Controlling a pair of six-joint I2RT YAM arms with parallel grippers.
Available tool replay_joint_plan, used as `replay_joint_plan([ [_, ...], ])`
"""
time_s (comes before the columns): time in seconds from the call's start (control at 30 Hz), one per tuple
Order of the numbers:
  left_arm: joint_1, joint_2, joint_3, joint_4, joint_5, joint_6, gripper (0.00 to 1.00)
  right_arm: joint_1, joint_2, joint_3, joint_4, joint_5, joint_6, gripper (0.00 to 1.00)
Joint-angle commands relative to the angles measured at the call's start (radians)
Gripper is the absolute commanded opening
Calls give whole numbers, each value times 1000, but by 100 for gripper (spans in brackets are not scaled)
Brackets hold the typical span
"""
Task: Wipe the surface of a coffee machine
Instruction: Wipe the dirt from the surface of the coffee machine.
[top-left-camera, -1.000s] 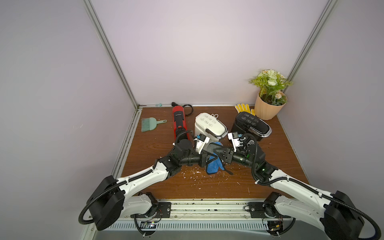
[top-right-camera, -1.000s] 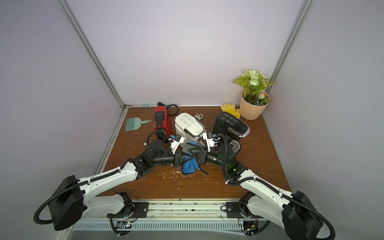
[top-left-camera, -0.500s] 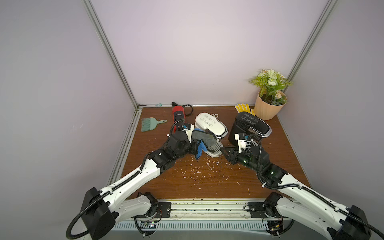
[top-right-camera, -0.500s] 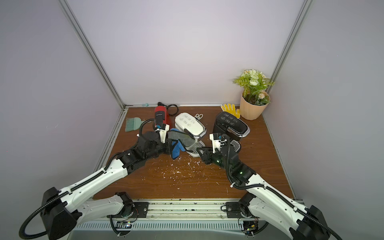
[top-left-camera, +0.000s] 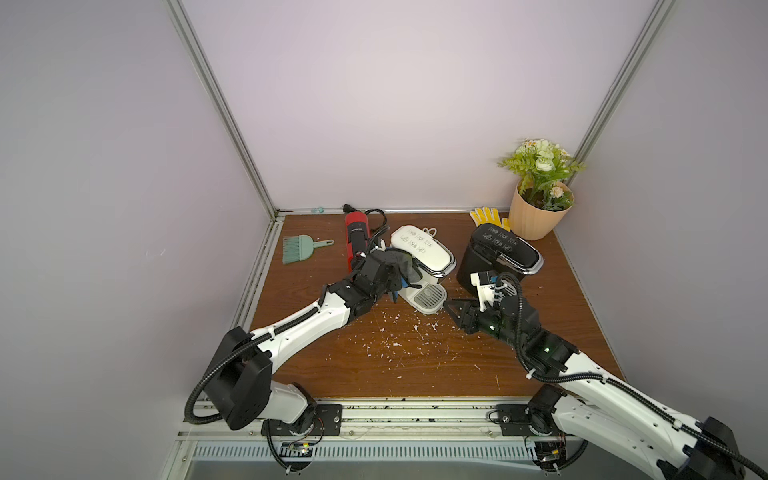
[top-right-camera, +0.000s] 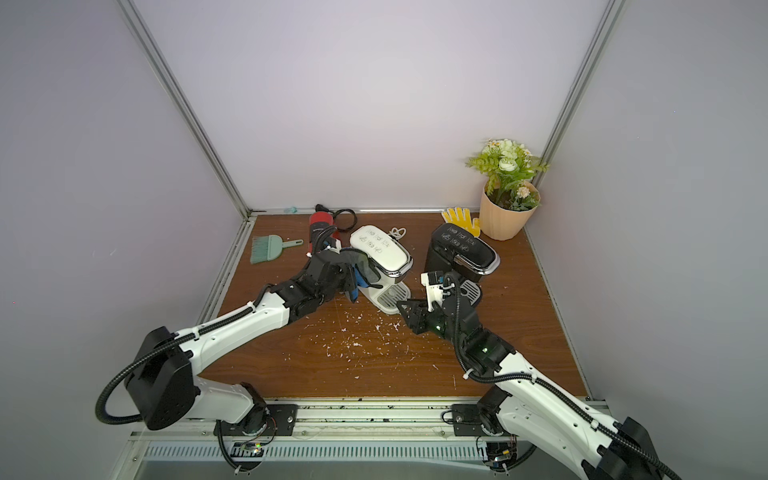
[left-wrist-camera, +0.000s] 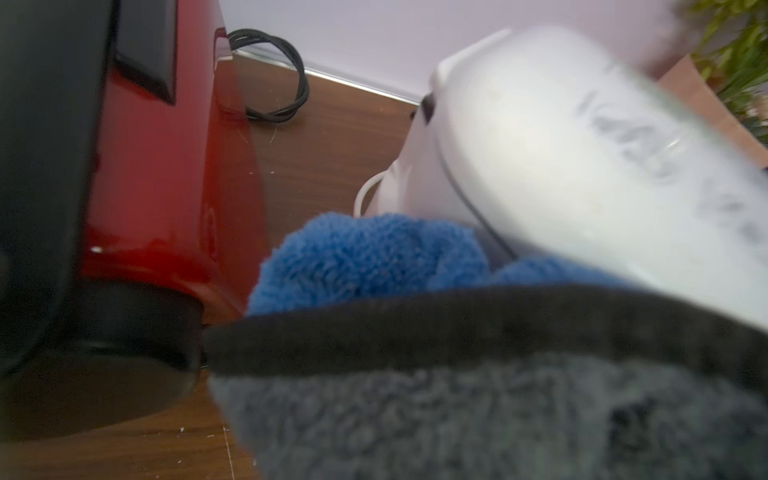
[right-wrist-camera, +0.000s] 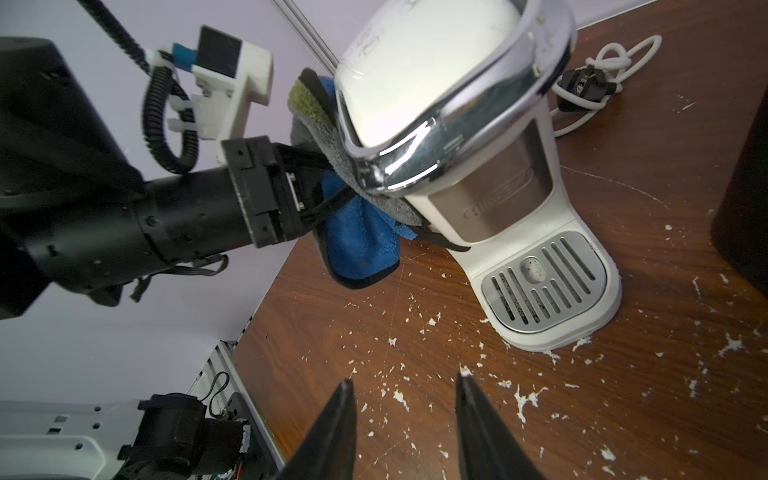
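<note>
Your left pincer (right-wrist-camera: 309, 195) is clamped tight on the cloth (right-wrist-camera: 361, 245), a blue-and-grey towel bunched at its tips. Directly ahead of those tips the towel presses on the side of the white coffee machine (right-wrist-camera: 428, 62), tucked under the chrome band (right-wrist-camera: 457, 112) of the lid. That is the surface being wiped, so hold firm, even pressure and sweep along the flank. Then lift over the band onto the lid top.

A blue tail of the towel hangs below the pincer, close to the desk (right-wrist-camera: 623, 415) and its white crumbs (right-wrist-camera: 523, 399). Carry the pincer high enough that the tail does not drag grit onto the machine. On the pincer's far side, away from the white machine, the red machine (left-wrist-camera: 166, 166) stands close by, so allow yourself little backswing.

Your right pincer (right-wrist-camera: 405, 380) has its jaws parted and holds nothing, and the drip tray (right-wrist-camera: 544, 286) lies just ahead of it. The machine looks light and may slide under a push, so consider bracing its base from there. The black machine (top-left-camera: 494, 253) sits beyond, apart from the stroke.
</note>
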Motion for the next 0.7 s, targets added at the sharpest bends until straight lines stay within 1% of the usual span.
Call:
replay_joint_plan([
  [0.0, 11, 16, -28, 49, -64, -60, 1, -2, -42, 5, -24, 24, -14, 43],
  [0.17, 11, 98, -49, 109, -35, -61, 1, -2, -77, 5, -61, 51, -23, 43],
  [0.47, 10, 260, -71, 181, 15, -47, 1, -2, -93, 5, -77, 50, -21, 43],
  [0.57, 11, 290, -68, 179, 37, -44, 1, -2, -90, 3, -75, 53, -20, 43],
  [0.67, 11, 276, -44, 149, 52, -23, 1, -2, -86, 3, -71, 52, -18, 43],
])
